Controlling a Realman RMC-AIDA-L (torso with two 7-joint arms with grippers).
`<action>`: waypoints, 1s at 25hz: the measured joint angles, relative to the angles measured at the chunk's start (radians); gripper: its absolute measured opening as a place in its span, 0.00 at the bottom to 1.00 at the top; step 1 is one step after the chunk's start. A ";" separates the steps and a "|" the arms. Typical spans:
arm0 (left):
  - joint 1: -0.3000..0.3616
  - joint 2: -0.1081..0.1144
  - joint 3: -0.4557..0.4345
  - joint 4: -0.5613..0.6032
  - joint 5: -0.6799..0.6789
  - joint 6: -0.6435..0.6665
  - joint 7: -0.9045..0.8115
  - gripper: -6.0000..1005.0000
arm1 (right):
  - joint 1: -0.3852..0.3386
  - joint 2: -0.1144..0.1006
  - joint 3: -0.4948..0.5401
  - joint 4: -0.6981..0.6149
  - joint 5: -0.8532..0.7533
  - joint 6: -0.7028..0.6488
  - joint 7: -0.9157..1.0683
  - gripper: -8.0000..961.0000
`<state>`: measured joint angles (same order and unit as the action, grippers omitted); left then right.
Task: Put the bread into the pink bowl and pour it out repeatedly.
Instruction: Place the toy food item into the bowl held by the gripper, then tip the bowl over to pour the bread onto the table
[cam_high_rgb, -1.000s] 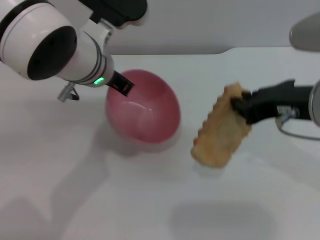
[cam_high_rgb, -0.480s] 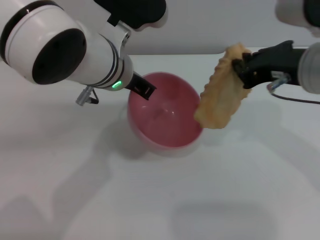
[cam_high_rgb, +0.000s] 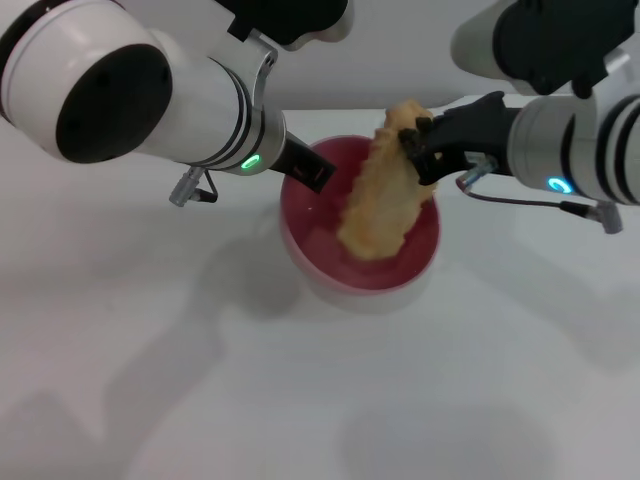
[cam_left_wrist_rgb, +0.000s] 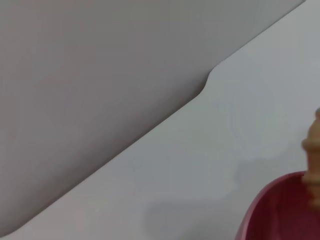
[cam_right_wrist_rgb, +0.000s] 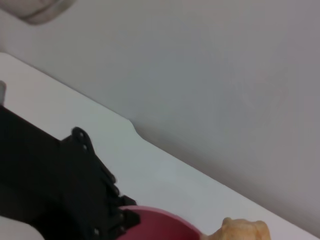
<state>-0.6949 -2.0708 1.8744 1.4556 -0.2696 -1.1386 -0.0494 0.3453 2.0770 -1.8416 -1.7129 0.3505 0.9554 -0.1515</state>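
The pink bowl (cam_high_rgb: 415, 250) is held upright above the white table in the middle of the head view. My left gripper (cam_high_rgb: 312, 172) is shut on its left rim. My right gripper (cam_high_rgb: 418, 150) is shut on the top end of the bread (cam_high_rgb: 380, 195), a tan ridged loaf that hangs nearly upright with its lower end inside the bowl. The bowl's rim (cam_left_wrist_rgb: 280, 200) and an edge of the bread (cam_left_wrist_rgb: 314, 165) show in the left wrist view. The right wrist view shows the bowl's rim (cam_right_wrist_rgb: 160, 220), the bread's top (cam_right_wrist_rgb: 242, 231) and the left gripper's black fingers (cam_right_wrist_rgb: 107, 210).
The white table (cam_high_rgb: 300, 400) spreads below the bowl. Its far edge with a notch (cam_left_wrist_rgb: 206, 85) runs along a grey wall behind. A cable (cam_high_rgb: 520, 200) hangs from my right wrist just right of the bowl.
My right gripper has carried the bread leftward to over the bowl. My left gripper has shifted the bowl to the right and tipped it upright.
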 joint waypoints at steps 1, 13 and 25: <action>0.002 0.001 0.000 0.004 -0.003 0.002 0.002 0.06 | 0.004 0.000 -0.001 0.005 0.009 -0.002 0.000 0.12; 0.008 0.003 -0.004 -0.001 0.001 0.028 0.024 0.06 | -0.001 -0.003 0.000 0.044 0.094 0.015 -0.004 0.30; 0.015 0.006 -0.009 -0.068 0.024 0.110 0.081 0.06 | -0.129 -0.002 0.149 -0.103 0.126 0.001 0.028 0.58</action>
<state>-0.6801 -2.0648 1.8656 1.3877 -0.2453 -1.0288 0.0313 0.2166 2.0752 -1.6928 -1.8159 0.4766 0.9564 -0.1236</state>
